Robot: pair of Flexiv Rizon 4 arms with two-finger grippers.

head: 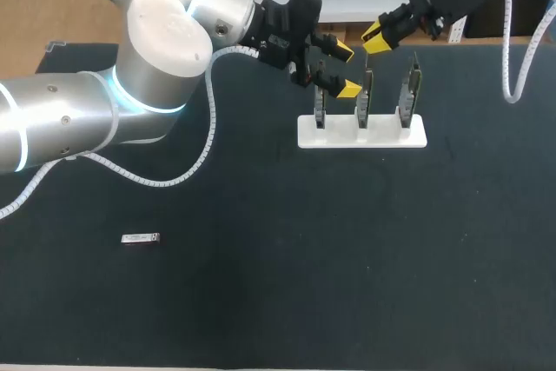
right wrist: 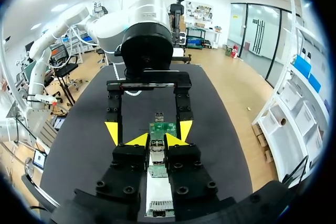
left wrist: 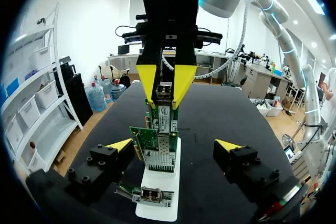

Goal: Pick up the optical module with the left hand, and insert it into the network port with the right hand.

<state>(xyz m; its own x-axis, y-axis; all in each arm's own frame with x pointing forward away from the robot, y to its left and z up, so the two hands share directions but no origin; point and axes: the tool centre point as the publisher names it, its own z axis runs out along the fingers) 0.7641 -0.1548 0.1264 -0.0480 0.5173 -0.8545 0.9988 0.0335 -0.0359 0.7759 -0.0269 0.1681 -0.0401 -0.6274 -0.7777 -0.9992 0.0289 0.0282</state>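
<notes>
Here my right jaws pinch an optical module (left wrist: 164, 94) over the network cards (left wrist: 159, 153), my left jaws spread beside them.

Three cards (head: 408, 93), two modules (head: 140, 238), one stand (head: 382, 135)

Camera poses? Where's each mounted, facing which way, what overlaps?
Head: above and behind, looking down on the table; left gripper, right gripper show.
Left wrist: on left arm, looking past its open gripper at the card stand and right gripper.
Right wrist: on right arm, looking past its gripper at the card stand and left gripper.
Shared: all see card stand; wrists face each other.
</notes>
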